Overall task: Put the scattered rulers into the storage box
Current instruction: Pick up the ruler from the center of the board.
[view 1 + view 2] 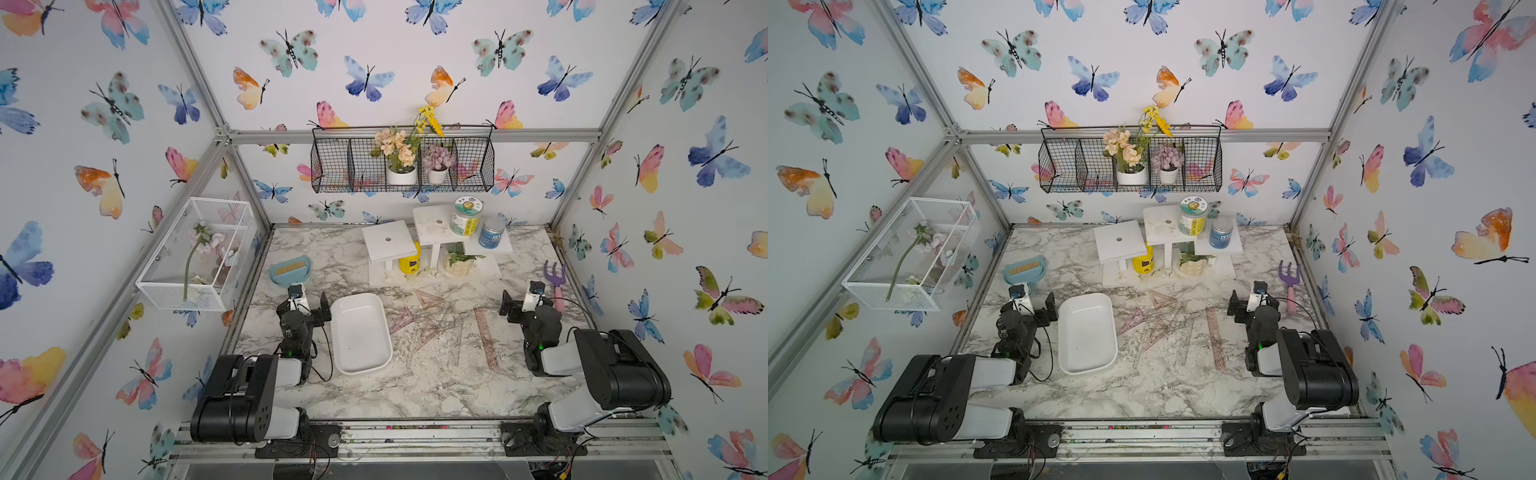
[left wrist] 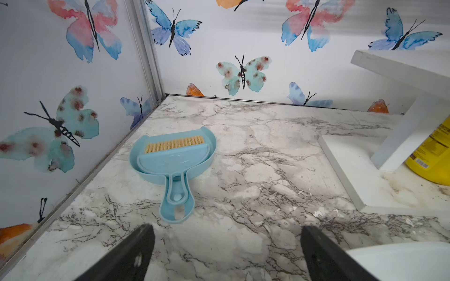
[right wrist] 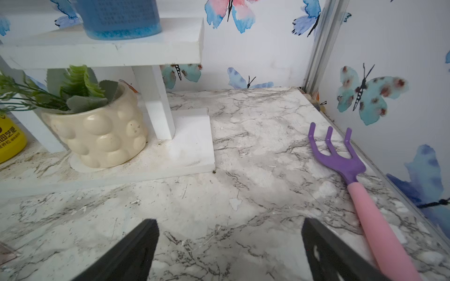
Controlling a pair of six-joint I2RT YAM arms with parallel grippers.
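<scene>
left pincer (image 2: 226, 227) and right pincer (image 3: 229, 220), both spread wide, gripping nothing. one white storage box (image 1: 360, 332) at 3 o'clock of left pincer. rulers (image 1: 430, 326), roughly five, overlapping, flat at 3 o'clock of box. marble-print table (image 1: 415, 395); butterfly-papered walls (image 1: 415, 62).

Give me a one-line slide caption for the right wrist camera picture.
Open right tool over marble-patterned tabletop, purple-and-pink plastic toy garden fork alongside, cream bubble-textured plant pot ahead.
</scene>
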